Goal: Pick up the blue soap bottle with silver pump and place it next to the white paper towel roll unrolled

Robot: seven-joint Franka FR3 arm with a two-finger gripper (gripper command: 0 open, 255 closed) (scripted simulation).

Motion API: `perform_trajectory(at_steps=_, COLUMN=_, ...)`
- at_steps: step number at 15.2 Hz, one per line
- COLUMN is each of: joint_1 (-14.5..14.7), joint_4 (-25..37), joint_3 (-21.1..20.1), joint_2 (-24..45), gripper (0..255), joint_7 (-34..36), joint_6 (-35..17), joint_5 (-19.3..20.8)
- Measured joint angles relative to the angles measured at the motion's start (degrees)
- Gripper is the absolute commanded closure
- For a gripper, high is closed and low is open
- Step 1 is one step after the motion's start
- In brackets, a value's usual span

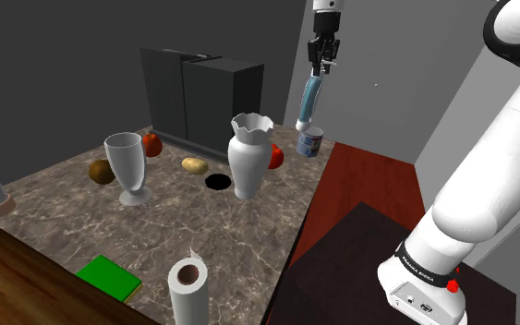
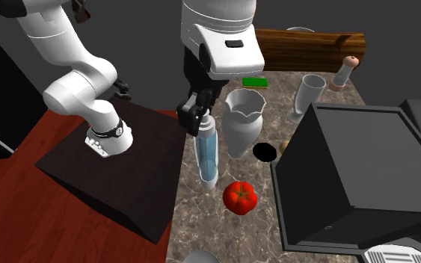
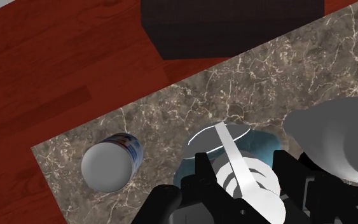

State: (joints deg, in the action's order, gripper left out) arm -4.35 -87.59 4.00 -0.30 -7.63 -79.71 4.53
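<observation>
One paper roll (image 1: 187, 288), one blue bottle (image 1: 308, 102), one can (image 1: 310, 142).

Dim, flat, even lighting, muted colours, barely any shading

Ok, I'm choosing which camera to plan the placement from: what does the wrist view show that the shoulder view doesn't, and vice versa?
Wrist view: the silver pump from above, clasped by the tool. Shoulder view: the paper towel roll, the goblet and the green pad. Shared: the blue soap bottle, the can and the white vase.
</observation>
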Motion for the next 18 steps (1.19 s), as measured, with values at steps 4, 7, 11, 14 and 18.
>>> perform_trajectory(at_steps=4, joint_1=0.0, joint_4=4.9, joint_3=0.0, joint_2=1.4, gripper=255, joint_7=-0.4, joint_6=3.5, joint_5=0.0)
perform_trajectory(at_steps=7, joint_1=-0.1, joint_4=8.5, joint_3=0.1, joint_2=2.5, gripper=255, joint_7=-0.6, joint_6=6.0, joint_5=-0.1)
perform_trajectory(at_steps=11, joint_1=-0.1, joint_4=14.5, joint_3=0.1, joint_2=4.4, gripper=255, joint_7=-0.9, joint_6=10.0, joint_5=-0.1)
perform_trajectory(at_steps=14, joint_1=-0.1, joint_4=19.3, joint_3=0.1, joint_2=6.2, gripper=255, joint_7=-1.1, joint_6=13.0, joint_5=-0.1)
perform_trajectory(at_steps=18, joint_1=-0.2, joint_4=26.5, joint_3=0.1, joint_2=9.0, gripper=255, joint_7=-1.6, joint_6=17.4, joint_5=-0.2)
